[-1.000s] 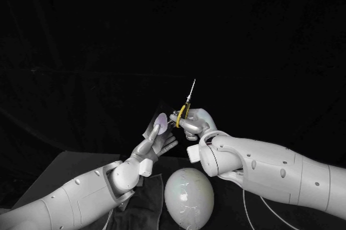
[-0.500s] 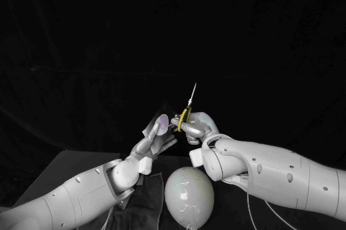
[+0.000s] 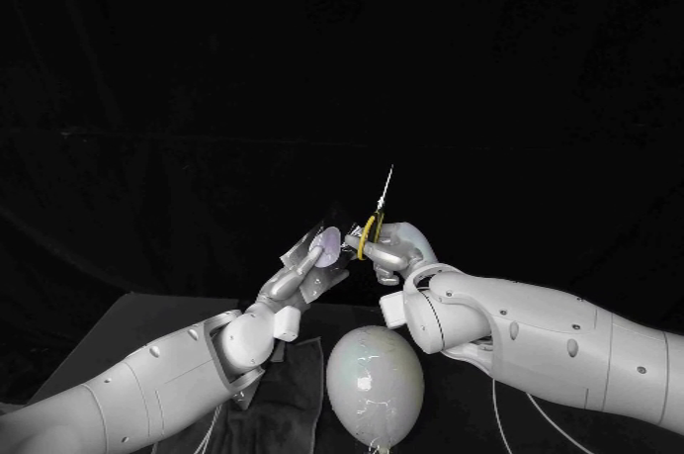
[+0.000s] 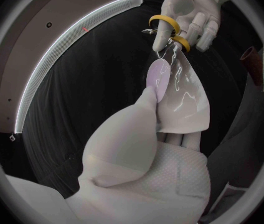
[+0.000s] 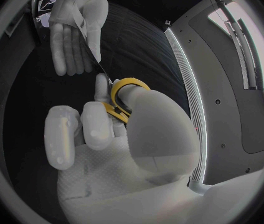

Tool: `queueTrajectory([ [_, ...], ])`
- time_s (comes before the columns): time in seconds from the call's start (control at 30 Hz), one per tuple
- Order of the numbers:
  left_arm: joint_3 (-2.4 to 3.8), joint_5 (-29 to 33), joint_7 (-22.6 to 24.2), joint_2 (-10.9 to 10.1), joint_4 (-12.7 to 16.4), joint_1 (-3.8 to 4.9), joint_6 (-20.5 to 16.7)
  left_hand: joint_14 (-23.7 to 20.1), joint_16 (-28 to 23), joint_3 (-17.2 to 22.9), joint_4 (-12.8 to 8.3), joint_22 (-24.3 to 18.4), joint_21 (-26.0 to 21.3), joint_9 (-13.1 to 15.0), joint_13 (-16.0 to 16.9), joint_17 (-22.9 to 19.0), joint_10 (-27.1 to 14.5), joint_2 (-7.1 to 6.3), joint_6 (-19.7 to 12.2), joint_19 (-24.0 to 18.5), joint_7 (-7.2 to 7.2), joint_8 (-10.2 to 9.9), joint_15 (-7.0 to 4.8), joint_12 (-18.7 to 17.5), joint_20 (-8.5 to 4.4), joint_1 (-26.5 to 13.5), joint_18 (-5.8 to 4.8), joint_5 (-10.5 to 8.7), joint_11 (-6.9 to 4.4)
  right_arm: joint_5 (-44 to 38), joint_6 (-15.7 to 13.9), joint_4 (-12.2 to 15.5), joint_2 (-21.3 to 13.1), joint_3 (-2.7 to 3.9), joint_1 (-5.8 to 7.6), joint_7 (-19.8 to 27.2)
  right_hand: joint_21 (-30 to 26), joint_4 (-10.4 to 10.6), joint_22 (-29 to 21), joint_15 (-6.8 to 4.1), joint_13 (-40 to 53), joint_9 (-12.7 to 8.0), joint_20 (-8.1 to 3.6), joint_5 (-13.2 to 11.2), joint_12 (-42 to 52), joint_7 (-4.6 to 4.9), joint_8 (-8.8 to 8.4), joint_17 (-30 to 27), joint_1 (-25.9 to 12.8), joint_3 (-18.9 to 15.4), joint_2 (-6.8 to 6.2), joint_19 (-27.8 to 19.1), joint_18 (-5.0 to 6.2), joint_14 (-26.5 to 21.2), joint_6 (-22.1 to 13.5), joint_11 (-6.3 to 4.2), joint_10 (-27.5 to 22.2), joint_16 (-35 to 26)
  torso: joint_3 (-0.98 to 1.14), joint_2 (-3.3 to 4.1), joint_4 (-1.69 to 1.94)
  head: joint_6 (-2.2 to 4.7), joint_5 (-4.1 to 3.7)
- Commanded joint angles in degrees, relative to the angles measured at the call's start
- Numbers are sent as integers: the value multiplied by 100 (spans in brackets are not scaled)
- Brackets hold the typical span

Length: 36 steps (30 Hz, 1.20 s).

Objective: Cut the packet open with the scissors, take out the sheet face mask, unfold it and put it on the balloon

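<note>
Head view: the left robot hand [image 3: 302, 278] holds the packet [image 3: 325, 243] up above the balloon [image 3: 374, 380]. The right robot hand [image 3: 402, 248] grips the scissors [image 3: 374, 222] beside it, blades up. Left wrist view: the scissors meet the packet's far edge. Right wrist view: fingers pass through the yellow handles.

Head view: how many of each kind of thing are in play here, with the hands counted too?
packet: 1, held up by the left hand
scissors: 1, yellow-handled, held by the right hand
balloon: 1, pale, lying below both hands
hands: 2
Total: 5
</note>
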Motion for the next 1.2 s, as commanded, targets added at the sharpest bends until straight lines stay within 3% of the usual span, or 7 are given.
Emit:
queueTrajectory([
  [0.03, 8, -391, -150, 53, 39, 17, 501, 30, 7, 37, 24, -1, 30, -25, -10, 3, 56, -57, 40, 63, 3, -11, 1, -64, -20, 65, 95, -8, 2, -97, 148, -43, 47, -5, -9, -52, -8, -406, 1039, -20, -7, -8, -19, 15, 11, -8, 32, -5, 43, 433, 120, 141, 44, -5, 23, -496, 991, 17, -7, -3, -3, -10, 9],
  [0.43, 8, -485, -69, 19, 12, 19, 434, 12, -62, 78, 242, -20, -50, -135, -8, -18, 47, -252, -52, 42, 85, -167, 41, -294, 9, 80, 85, -9, 67, -254, 371, -156, 66, -37, -16, -337, -21, -411, 1032, -19, -2, -4, -19, 15, 10, -6, 30, -1, 36, 443, 122, 133, 47, -5, 20, -495, 988, 19, -3, 1, -5, -48, -6],
  [0.53, 8, -492, -64, 3, 2, 19, 395, 29, -63, -315, 483, -25, -115, -173, 4, -7, 24, -655, -159, 41, 151, -249, 73, -347, 60, -277, 85, -25, 115, -298, 419, -172, 55, -49, -17, -398, -21, -411, 1032, -19, -2, -4, -19, 15, 10, -6, 30, -1, 36, 443, 122, 133, 47, -5, 20, -495, 988, 19, -1, 1, -1, -56, -1],
  [0.57, 8, -492, -64, 2, 1, 19, 390, 28, -64, -354, 499, -26, -128, -173, 4, -5, 17, -667, -165, 41, 155, -253, 75, -352, 65, -296, 86, -26, 120, -305, 426, -172, 52, -51, -17, -407, -21, -411, 1032, -19, -2, -4, -19, 15, 10, -6, 30, -1, 36, 443, 122, 133, 47, -5, 20, -495, 988, 19, 0, 2, -2, -61, -1],
  [0.6, 8, -493, -66, 1, -1, 19, 384, 25, -70, -258, 495, -26, -141, -182, 0, -6, -4, -500, -178, 29, 147, -268, 75, -363, 69, -220, 88, 5, 118, -315, 436, -170, 46, -54, -17, -419, -21, -411, 1032, -19, -2, -4, -19, 15, 10, -6, 30, -1, 36, 443, 122, 133, 47, -5, 20, -495, 988, 19, -2, 1, -4, -61, -2],
  [0.87, 7, -532, -132, 5, -13, 20, 324, -1, -106, -381, 510, -21, -193, -225, -2, -15, -127, -553, -281, -21, 226, -356, 111, -370, 104, -355, 90, -7, 176, -373, 486, -164, 21, -75, -17, -466, -21, -411, 1032, -19, -2, -4, -19, 15, 10, -6, 30, -1, 36, 443, 122, 133, 47, -5, 20, -495, 988, 19, 1, -4, 0, -72, 9],
  [1.2, 6, -734, -9, 17, -87, 25, -160, 769, 218, 704, 18, 101, 130, -115, 39, 131, 754, -73, 511, 558, -150, -7, -274, -120, -322, 784, 97, 19, -209, -384, 540, -160, -25, -90, -17, -470, -51, -421, 1016, -17, 7, 2, -18, 16, 8, -4, 29, -19, 23, 461, 126, 114, 55, -10, 15, -493, 982, 8, -1, -2, -3, -73, 26],
])
